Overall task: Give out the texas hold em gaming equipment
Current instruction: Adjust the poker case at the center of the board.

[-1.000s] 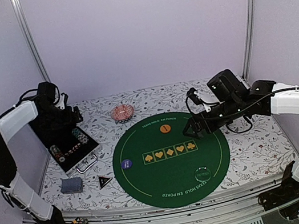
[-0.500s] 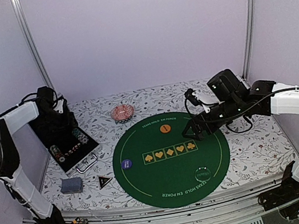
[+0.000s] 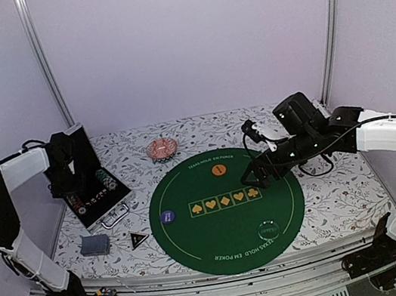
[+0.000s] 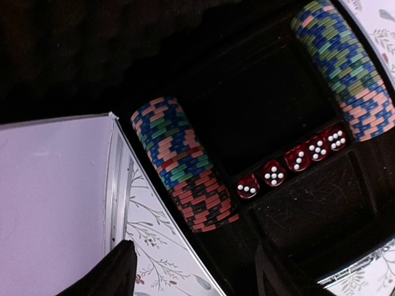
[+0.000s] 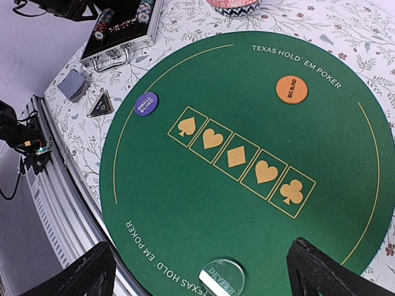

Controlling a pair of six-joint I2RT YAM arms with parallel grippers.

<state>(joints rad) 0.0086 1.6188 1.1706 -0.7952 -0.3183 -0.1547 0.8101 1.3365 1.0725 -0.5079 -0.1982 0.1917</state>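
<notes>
An open metal case (image 3: pixel 119 202) at the left holds two rows of striped poker chips (image 4: pixel 182 163) and a line of red dice (image 4: pixel 271 174). My left gripper (image 3: pixel 65 179) hangs at the case's back-left corner. Its jaws (image 4: pixel 191 271) stand part open, straddling the case rim with nothing between them. The round green mat (image 3: pixel 227 227) carries an orange big blind disc (image 3: pixel 219 169), a purple small blind disc (image 3: pixel 167 217) and a clear dealer button (image 5: pixel 221 277). A grey-blue card deck (image 3: pixel 95 245) lies in front of the case. My right gripper (image 3: pixel 253 176) hovers wide open over the mat's right side (image 5: pixel 200 250).
A pink patterned dish (image 3: pixel 162 149) sits behind the mat. A small black triangle (image 3: pixel 138 239) lies beside the deck. The case's lid (image 3: pixel 82 149) stands raised behind the chips. Walls close in the table on three sides, and a metal rail runs along the near edge.
My left arm has drawn back to the left from above the case and its jaws have narrowed. The right gripper has stayed almost still.
</notes>
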